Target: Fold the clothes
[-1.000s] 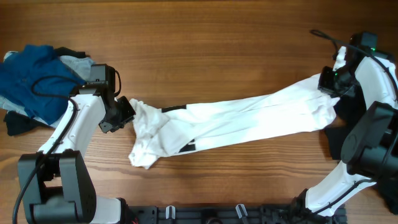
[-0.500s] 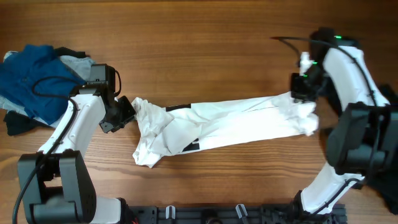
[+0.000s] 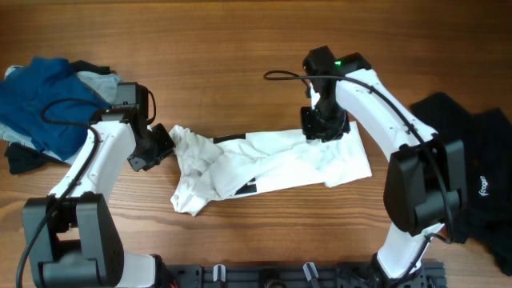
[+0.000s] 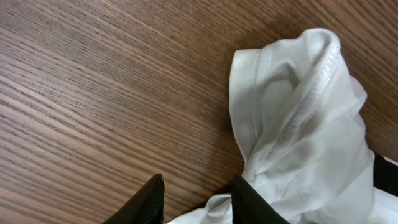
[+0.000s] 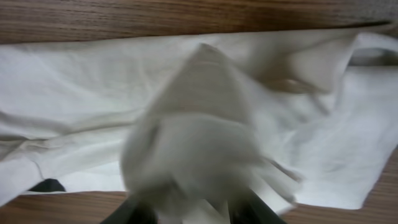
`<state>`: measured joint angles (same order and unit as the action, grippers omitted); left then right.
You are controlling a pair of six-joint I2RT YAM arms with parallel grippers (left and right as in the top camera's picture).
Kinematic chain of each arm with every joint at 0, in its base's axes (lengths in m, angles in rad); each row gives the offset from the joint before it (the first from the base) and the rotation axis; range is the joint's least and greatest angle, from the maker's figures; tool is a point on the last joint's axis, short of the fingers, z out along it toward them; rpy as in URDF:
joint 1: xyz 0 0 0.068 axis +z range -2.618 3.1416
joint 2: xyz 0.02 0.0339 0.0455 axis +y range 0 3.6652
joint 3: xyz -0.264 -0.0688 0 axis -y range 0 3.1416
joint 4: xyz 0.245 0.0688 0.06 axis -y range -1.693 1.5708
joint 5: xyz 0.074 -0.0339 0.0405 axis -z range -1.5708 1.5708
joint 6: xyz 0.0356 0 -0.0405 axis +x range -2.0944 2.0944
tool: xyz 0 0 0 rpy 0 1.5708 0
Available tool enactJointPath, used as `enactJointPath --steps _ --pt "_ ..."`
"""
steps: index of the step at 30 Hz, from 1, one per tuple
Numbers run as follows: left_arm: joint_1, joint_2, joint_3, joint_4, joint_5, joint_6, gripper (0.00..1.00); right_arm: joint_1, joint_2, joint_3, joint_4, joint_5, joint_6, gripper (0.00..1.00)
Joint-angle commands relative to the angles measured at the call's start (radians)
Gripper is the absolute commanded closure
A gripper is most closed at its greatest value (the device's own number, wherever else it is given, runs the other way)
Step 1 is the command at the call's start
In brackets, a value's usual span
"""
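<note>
Mid-fold: right gripper (image 3: pixel 324 130) is letting go of the T-shirt (image 3: pixel 264 164) hem over its middle (left gripper (image 3: pixel 162 146) grip unclear); next, lay it flat, aligned.

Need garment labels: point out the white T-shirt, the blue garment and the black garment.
white T-shirt (image 3: pixel 280 160), overhead view, flat middle panel.
blue garment (image 3: pixel 32 104), overhead view, middle of heap.
black garment (image 3: pixel 488 152), overhead view, bare upper part.

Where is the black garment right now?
Overhead, the black garment lies at the table's right edge, beside the right arm, apart from the white T-shirt.
</note>
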<state>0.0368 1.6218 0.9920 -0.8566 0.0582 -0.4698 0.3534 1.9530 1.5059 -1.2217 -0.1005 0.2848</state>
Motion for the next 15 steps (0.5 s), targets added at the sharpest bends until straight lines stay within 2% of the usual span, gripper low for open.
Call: enactJointPath --steps 1,2,3,4,6,7,12,13,15 --pt "0.007 -0.014 0.010 -0.008 0.012 -0.010 0.65 0.020 -0.006 -0.008 0.036 -0.175 -0.115 0.60" --pt "0.007 -0.014 0.010 -0.008 0.012 -0.010 0.65 0.020 -0.006 -0.008 0.047 -0.257 -0.206 0.61" --pt "0.007 -0.014 0.010 -0.008 0.012 -0.010 0.65 0.019 -0.006 -0.008 0.051 -0.257 -0.234 0.73" --pt "0.007 -0.014 0.010 -0.008 0.012 -0.010 0.65 0.004 -0.006 -0.008 0.042 -0.049 -0.074 0.78" --pt "0.007 -0.014 0.010 -0.008 0.012 -0.010 0.64 -0.011 -0.006 -0.009 -0.011 0.218 0.132 0.75" --pt "0.007 -0.014 0.010 -0.008 0.012 -0.010 0.64 -0.017 -0.006 -0.010 -0.021 0.264 0.155 0.75" --pt "0.007 -0.014 0.010 -0.008 0.012 -0.010 0.64 -0.026 -0.006 -0.072 0.005 0.255 0.166 0.73" --pt "0.007 -0.014 0.010 -0.008 0.012 -0.010 0.64 -0.026 -0.006 -0.115 0.031 0.190 0.140 0.59" --pt "0.007 -0.014 0.010 -0.008 0.012 -0.010 0.64 -0.026 -0.006 -0.161 0.061 0.071 0.071 0.57"
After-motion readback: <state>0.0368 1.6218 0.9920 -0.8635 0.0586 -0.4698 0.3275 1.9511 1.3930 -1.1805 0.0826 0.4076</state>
